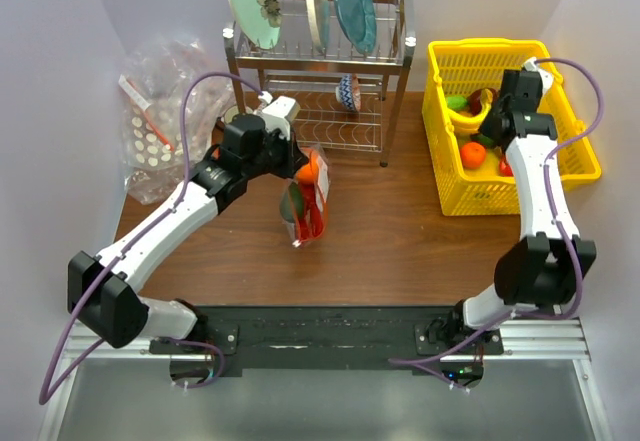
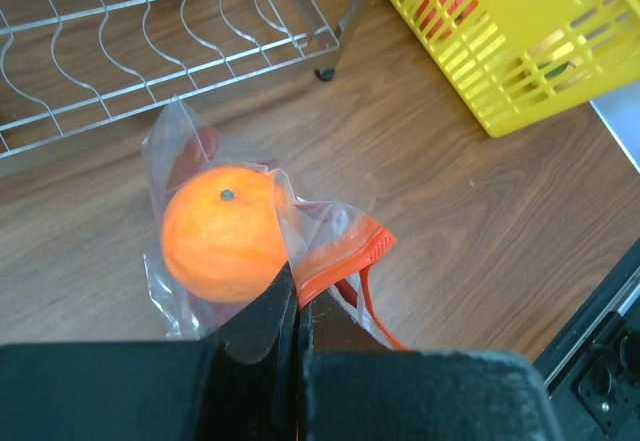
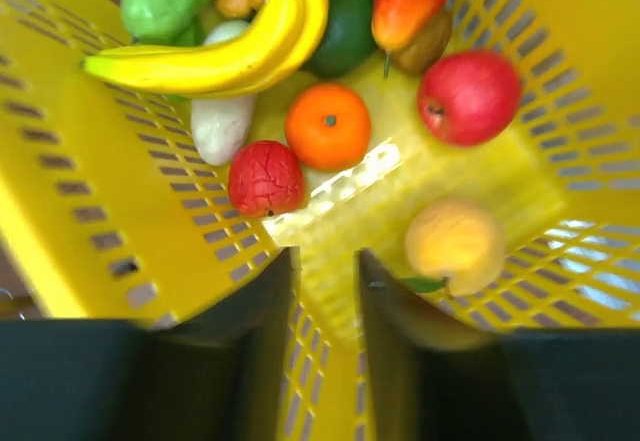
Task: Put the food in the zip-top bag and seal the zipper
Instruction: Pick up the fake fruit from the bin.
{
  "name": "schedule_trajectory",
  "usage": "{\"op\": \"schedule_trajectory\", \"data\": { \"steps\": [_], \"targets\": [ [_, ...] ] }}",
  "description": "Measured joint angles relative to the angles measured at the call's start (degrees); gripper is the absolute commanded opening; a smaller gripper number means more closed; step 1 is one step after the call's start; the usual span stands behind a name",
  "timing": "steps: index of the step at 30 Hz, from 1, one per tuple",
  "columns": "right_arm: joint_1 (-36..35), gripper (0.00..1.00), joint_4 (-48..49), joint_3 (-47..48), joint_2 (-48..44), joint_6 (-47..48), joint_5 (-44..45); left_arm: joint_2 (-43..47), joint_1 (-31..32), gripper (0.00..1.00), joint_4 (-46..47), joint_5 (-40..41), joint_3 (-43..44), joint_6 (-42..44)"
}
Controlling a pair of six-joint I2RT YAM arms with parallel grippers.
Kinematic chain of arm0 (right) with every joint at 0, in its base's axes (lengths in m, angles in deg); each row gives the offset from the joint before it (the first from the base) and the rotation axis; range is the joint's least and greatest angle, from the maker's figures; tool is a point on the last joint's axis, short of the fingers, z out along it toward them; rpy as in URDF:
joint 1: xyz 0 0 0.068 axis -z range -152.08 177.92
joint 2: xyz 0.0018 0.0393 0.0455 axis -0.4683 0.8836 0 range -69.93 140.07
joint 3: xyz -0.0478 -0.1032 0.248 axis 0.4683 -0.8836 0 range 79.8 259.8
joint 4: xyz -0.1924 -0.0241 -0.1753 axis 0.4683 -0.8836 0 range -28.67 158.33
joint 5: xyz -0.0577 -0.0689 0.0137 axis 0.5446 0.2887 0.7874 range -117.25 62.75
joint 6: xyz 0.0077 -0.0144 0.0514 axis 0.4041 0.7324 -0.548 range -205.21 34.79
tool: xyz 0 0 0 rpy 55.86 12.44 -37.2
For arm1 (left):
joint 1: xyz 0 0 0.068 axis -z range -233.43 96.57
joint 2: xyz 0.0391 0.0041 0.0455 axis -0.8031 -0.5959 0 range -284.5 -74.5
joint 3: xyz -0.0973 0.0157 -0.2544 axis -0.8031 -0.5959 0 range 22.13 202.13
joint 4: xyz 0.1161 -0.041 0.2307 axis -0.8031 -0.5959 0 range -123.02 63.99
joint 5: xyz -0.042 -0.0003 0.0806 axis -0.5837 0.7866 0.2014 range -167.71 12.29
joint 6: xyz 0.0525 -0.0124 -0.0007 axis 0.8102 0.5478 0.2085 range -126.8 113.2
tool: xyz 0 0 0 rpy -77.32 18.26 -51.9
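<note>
**Next food to be taken from the basket**

The zip-top bag (image 2: 175, 151) is held in front of the dish rack (image 2: 150, 51), over the worktop (image 2: 450, 191). Its edge is clamped by the closed left gripper (image 2: 297, 306). The bag is clear and crumpled, and the orange (image 2: 222, 233) and something red are seen inside. The right gripper (image 3: 325, 266), jaws slightly apart and empty, hangs in the yellow basket (image 3: 90, 211). One piece should be approached straight down, so that its neighbours are not pushed.

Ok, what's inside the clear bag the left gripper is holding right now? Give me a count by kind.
Orange: 1
Red lobster: 1
Dark green fruit: 1
Total in the zip-top bag: 3
</note>
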Motion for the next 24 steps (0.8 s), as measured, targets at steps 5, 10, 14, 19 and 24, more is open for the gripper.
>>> {"op": "schedule_trajectory", "data": {
  "steps": [5, 10, 14, 19, 24],
  "targets": [
    [2.4, 0.92, 0.79, -1.53, 5.7, -1.62, -4.17, 0.52, 0.0, 0.03, 1.14, -0.55, -2.38, -0.02],
    [2.43, 0.93, 2.21, -0.63, 10.75, -2.54, -4.92, 1.09, 0.0, 0.05, 1.84, -0.92, -2.64, 0.0],
    [2.71, 0.91, 5.07, 0.07, 15.58, -3.19, -4.94, 1.62, 0.0, 0.06, 2.38, -1.01, -2.86, 0.0],
    [3.56, 0.89, 9.73, -0.46, 19.1, -3.76, -5.51, 1.7, 0.0, 0.06, 3.21, -1.66, -3.58, 0.0],
    [4.63, 0.89, 13.0, 0.0, 23.37, -4.28, -5.27, 1.7, 0.0, 0.06, 3.63, -1.68, -4.09, 0.0]
  ]
}}
